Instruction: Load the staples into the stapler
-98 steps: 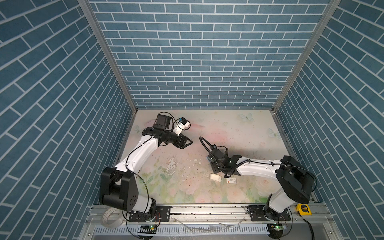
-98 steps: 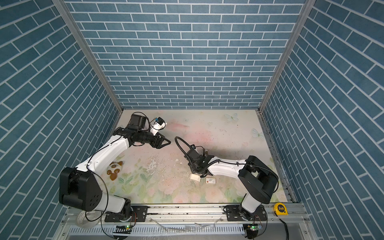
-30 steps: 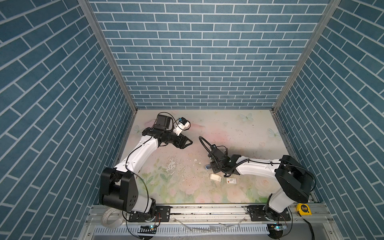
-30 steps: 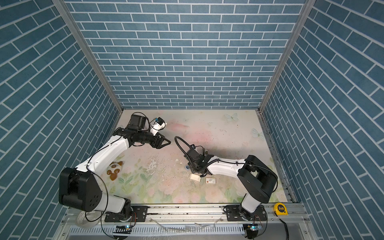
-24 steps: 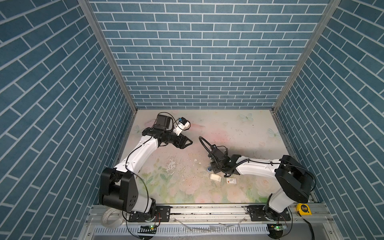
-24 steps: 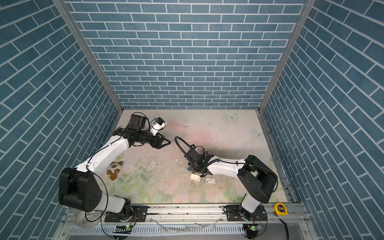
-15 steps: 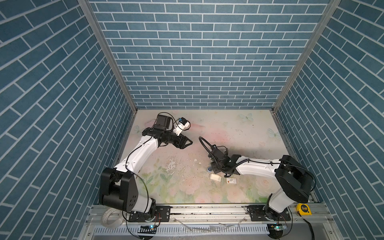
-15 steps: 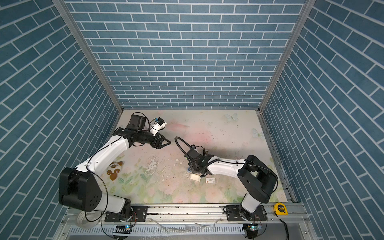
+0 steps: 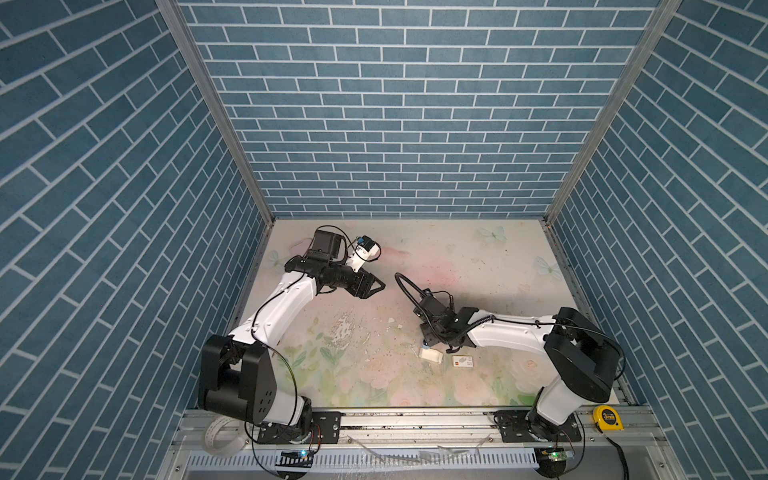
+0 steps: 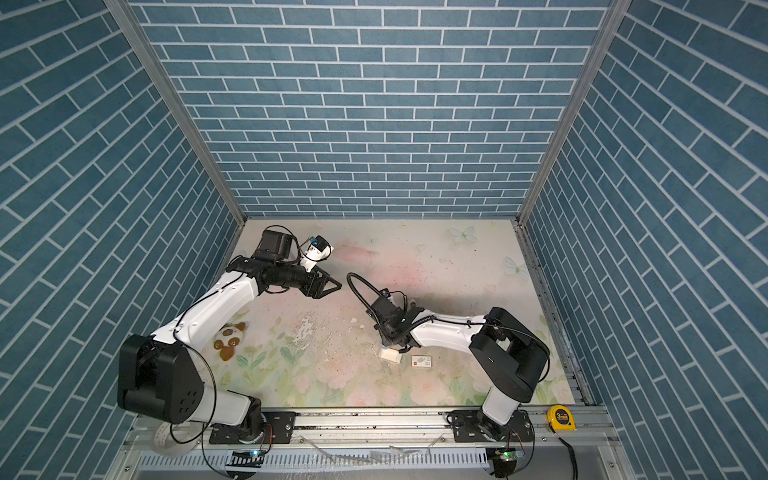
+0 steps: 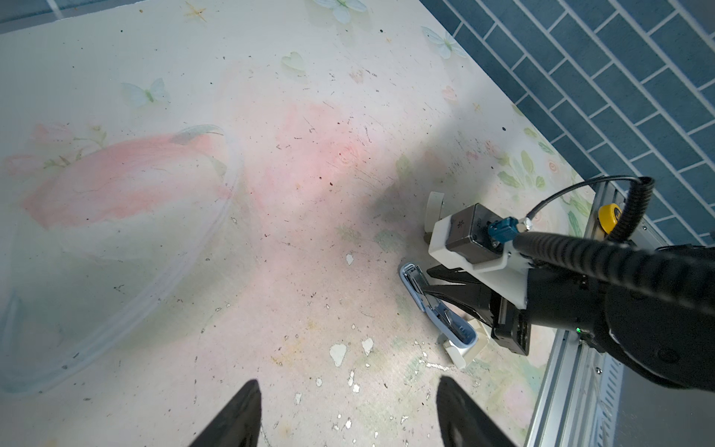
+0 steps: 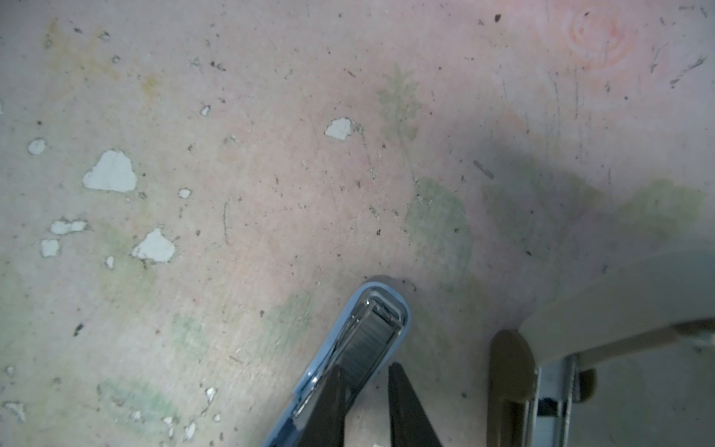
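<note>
Right gripper (image 12: 365, 369), jaws parted only a crack with nothing visibly pinched between them, hangs low over the open stapler (image 12: 377, 309). The left gripper (image 11: 348, 381), spread wide and empty, waits well apart across the floral table (image 9: 478, 266). The right arm is plainly the nearer one. The stapler's blue-rimmed magazine starts under its fingertips and runs straight out ahead of them on a slight slant, so its long axis roughly follows the line of the fingers' reach. The staples (image 12: 367, 344), a dark ribbed strip, lie inside that chrome channel. Their near end is tucked beneath one finger and their far end is close to the magazine's rounded nose. The small white tray (image 9: 431, 354) sits on the table just on the near side of the same gripper, with the red-marked white sleeve (image 9: 462, 362) just to its right. The strip looks seated, so the next move probably depends on drawing the fingers back along that axis without dragging the strip out. Against the top views of a few seconds ago almost nothing differs. Both arms, the tray and the sleeve hold the same places, and any shift of the right gripper is too small to make out.
</note>
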